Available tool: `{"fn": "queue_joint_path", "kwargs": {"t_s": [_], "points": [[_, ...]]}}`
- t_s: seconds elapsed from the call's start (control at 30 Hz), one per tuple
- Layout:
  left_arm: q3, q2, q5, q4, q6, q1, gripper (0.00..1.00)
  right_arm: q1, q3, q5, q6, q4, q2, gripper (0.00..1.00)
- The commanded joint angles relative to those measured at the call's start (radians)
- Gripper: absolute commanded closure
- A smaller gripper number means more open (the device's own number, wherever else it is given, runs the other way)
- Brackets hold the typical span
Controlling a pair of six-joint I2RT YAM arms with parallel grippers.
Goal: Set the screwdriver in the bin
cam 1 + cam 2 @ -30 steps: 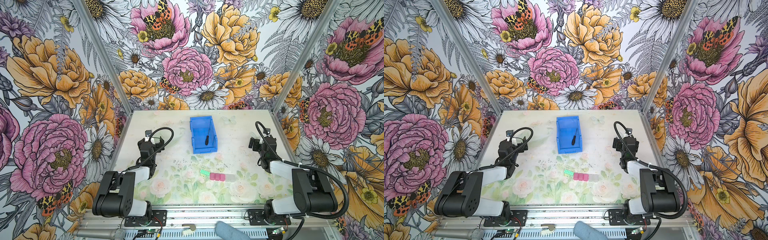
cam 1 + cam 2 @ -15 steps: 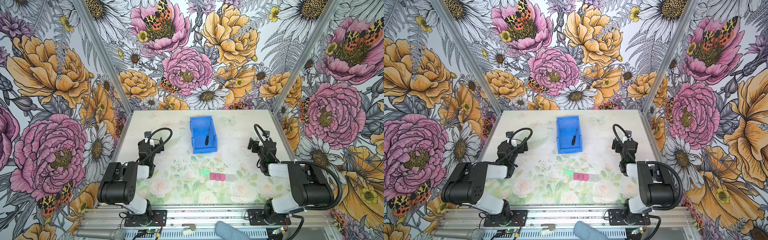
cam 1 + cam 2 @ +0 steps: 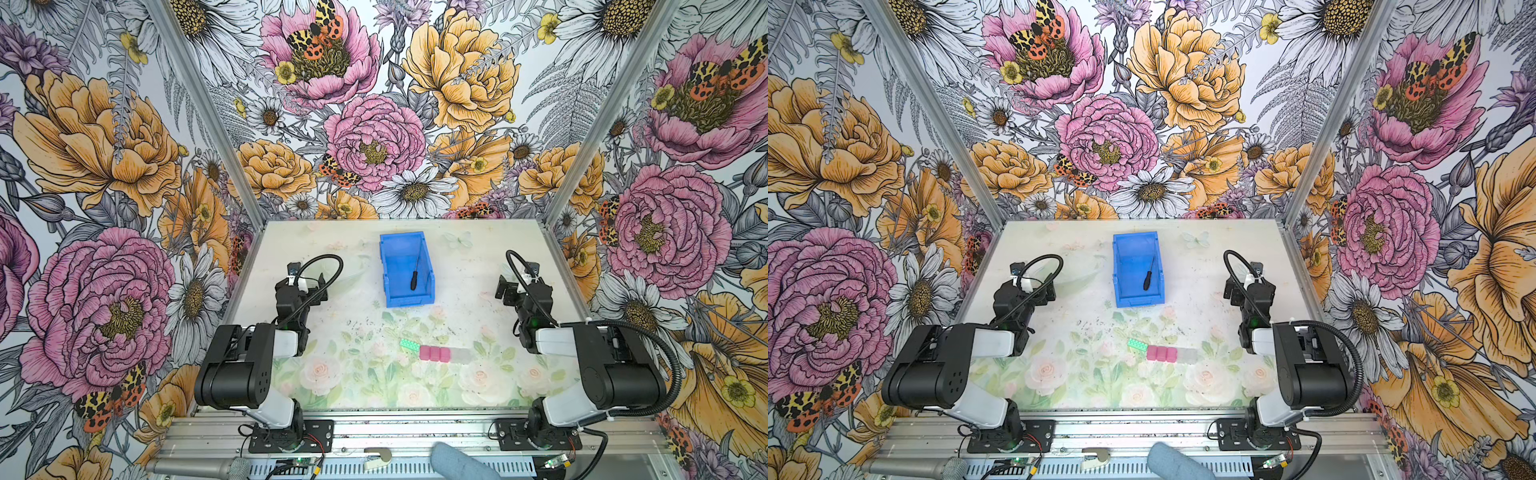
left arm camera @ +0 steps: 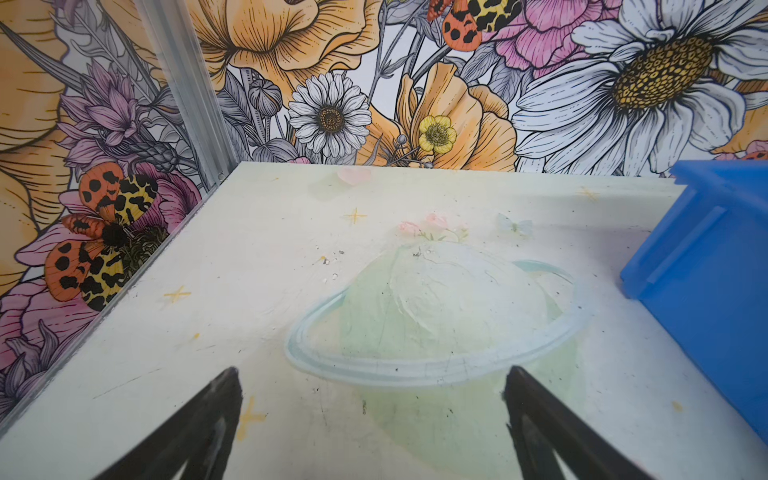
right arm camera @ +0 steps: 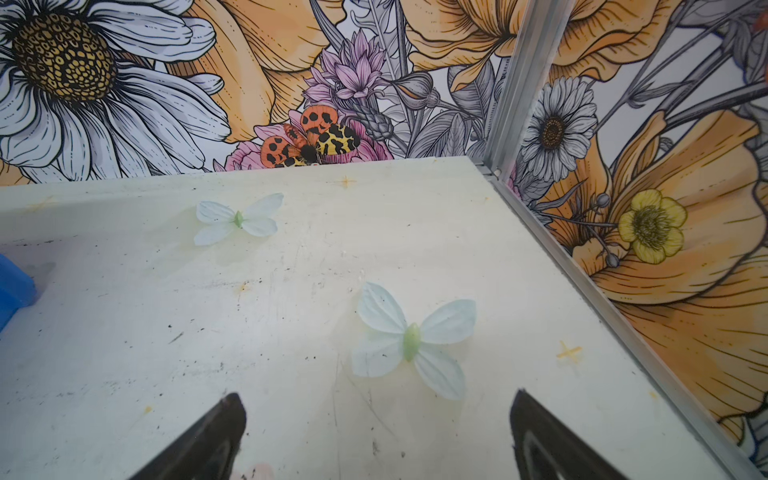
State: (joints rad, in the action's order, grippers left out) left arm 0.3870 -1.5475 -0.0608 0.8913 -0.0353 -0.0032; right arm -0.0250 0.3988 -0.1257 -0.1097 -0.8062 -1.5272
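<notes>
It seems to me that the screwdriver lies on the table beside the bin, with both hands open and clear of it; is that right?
Not quite: both top views show the screwdriver lying inside the bin, not beside it. The left hand and right hand are indeed open and clear of it.

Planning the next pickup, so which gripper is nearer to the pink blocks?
Right. The right gripper sits farther back and right of the pink blocks; the left gripper is farther off, back and left.

Floral walls, pale table
</notes>
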Motion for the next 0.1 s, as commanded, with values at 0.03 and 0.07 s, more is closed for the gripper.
{"fn": "queue_joint_path", "kwargs": {"t_s": [0.03, 0.07], "points": [[-0.002, -0.001, 0.028, 0.028, 0.01, 0.014, 0.01, 0.006, 0.0, -0.002, 0.015, -0.04, -0.002, 0.01], [-0.004, 0.001, 0.012, 0.029, 0.005, 0.006, 0.01, 0.006, -0.009, 0.008, 0.018, -0.051, 0.0, 0.0]]}}
